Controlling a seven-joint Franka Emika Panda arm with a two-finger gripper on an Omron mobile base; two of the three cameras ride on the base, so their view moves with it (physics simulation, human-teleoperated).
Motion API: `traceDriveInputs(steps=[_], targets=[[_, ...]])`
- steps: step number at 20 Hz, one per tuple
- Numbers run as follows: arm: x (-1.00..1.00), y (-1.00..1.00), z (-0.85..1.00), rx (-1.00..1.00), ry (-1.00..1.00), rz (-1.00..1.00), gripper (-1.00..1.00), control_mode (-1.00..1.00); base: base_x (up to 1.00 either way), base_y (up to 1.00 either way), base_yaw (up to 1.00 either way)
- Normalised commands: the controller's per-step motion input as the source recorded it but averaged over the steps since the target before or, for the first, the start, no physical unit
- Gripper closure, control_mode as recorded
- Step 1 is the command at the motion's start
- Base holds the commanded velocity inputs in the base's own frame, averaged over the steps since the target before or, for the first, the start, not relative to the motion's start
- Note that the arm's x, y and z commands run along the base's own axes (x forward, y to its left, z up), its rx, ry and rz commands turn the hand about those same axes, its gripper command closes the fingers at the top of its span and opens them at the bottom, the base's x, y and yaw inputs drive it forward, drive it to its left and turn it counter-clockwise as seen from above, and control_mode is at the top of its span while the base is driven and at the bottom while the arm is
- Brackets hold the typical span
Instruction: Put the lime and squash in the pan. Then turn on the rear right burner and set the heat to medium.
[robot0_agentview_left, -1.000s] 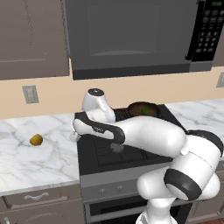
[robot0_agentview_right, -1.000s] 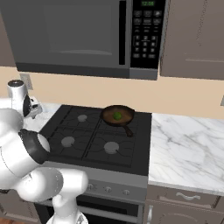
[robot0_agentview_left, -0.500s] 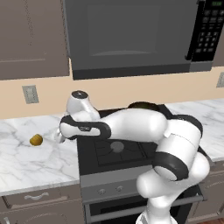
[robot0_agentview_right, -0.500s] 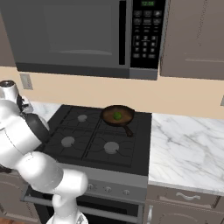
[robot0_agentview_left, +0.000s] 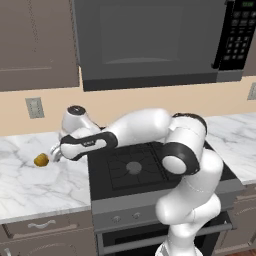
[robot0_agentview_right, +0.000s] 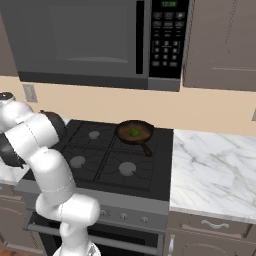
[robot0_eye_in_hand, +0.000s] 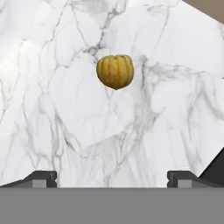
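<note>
Yellow-orange and ribbed, the squash (robot0_eye_in_hand: 115, 71) lies on the white marble counter (robot0_agentview_left: 45, 180) left of the stove (robot0_agentview_right: 115, 160), free of any grip. The gripper (robot0_eye_in_hand: 111, 177) hangs over the counter just beside it, fingers (robot0_eye_in_hand: 43, 177) spread wide and holding nothing. Across the stove, the lime (robot0_agentview_right: 134, 132) sits inside the pan (robot0_agentview_right: 122, 134) on the rear right burner.

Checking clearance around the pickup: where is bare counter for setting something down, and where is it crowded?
Bare marble surrounds the squash on the left counter, ahead of the open hand. The right counter, beside the stove, is bare too. The rear right burner is taken by the pan holding the lime.
</note>
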Motion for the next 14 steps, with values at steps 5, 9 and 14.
traceDriveInputs(steps=[5,9,14], targets=[[0.35,0.22,0.0,0.0,0.11,-0.1,-1.0,-1.0,0.0,0.0,0.0],[0.12,0.15,0.0,0.0,0.1,-0.12,-1.0,-1.0,0.0,0.0,0.0],[0.0,0.14,-0.03,0.0,0.05,-0.1,-1.0,-1.0,0.0,0.0,0.0]])
